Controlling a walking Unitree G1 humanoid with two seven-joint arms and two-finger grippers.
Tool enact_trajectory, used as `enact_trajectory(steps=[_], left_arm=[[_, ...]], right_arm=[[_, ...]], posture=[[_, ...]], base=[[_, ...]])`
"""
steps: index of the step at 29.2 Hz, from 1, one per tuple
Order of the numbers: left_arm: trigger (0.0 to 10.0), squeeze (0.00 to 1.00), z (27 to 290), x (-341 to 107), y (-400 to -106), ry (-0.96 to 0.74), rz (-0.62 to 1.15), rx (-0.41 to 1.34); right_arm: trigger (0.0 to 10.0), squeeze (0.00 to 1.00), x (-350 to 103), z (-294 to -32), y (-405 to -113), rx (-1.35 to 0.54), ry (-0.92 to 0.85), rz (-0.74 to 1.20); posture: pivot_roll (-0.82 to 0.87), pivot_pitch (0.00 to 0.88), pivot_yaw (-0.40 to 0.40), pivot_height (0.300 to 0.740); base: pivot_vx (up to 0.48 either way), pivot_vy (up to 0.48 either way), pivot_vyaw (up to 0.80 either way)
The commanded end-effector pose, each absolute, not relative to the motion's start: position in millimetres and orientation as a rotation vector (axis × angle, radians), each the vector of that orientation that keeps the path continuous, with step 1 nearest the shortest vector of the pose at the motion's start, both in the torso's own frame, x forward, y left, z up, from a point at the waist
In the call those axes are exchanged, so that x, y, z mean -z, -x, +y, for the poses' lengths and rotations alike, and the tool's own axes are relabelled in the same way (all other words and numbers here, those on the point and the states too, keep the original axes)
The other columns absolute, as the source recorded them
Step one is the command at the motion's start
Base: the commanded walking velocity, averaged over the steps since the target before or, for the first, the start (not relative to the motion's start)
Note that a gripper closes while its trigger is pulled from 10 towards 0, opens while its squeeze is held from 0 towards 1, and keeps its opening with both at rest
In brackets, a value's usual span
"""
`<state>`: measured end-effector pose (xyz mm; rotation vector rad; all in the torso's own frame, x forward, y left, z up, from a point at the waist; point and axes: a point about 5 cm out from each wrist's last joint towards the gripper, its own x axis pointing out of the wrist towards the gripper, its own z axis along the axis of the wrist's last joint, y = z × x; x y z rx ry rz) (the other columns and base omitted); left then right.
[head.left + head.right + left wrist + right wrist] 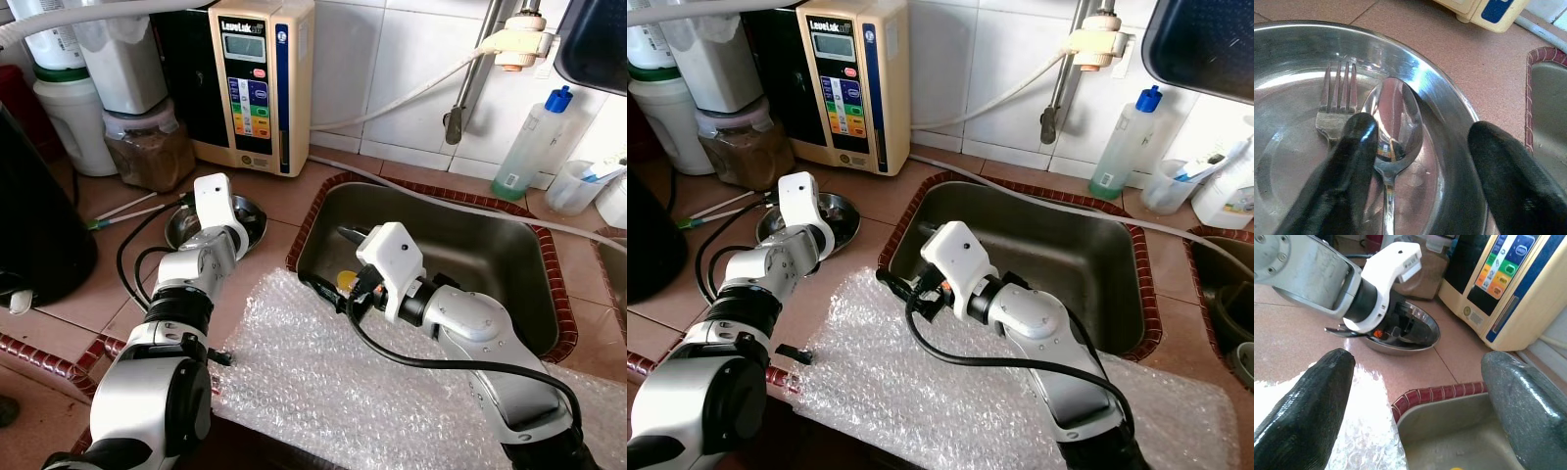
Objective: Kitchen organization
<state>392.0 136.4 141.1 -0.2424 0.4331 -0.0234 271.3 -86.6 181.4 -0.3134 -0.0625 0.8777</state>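
spoon pickup: left gripper (pixel 1420 161) fingers spread wide over shiny steel spoon (pixel 1393 127) beside steel fork (pixel 1337 100) in round steel dish (pixel 250 217); centre on handle, close gently. right gripper (pixel 1415 401) fingers wide, empty, above sink (pixel 509 255).

Both arms are built of silver-grey rounded segments joined by black rings, each ending in a glossy white wrist housing. A thick black cable loops from the left arm (pixel 186 294) at about nine o'clock of its forearm, and another curves over the right arm (pixel 470 333). The right arm's white housing carries a small orange mark. The fingers (pixel 1303 416) are long, matte black, with a finely textured surface and rounded tips.
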Motion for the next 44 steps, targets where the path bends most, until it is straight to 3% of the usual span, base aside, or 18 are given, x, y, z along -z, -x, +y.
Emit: enact_trajectory(steps=[1, 44], left_arm=[[0.0, 0.00, 134.0, -146.9, -395.2, 0.246, 0.420, 0.036], [0.0, 0.00, 164.1, -136.0, -393.0, 0.203, 0.458, -0.037]], right_arm=[[10.0, 0.00, -183.8, -86.0, -269.7, -0.879, 0.326, -0.067], [10.0, 0.00, -181.0, -84.8, -272.8, -0.877, 0.355, -0.064]], posture=[[-0.06, 0.000, 0.034, 0.740], [-0.04, 0.000, 0.024, 0.740]], base=[[0.000, 0.000, 0.00], [0.000, 0.000, 0.00]])
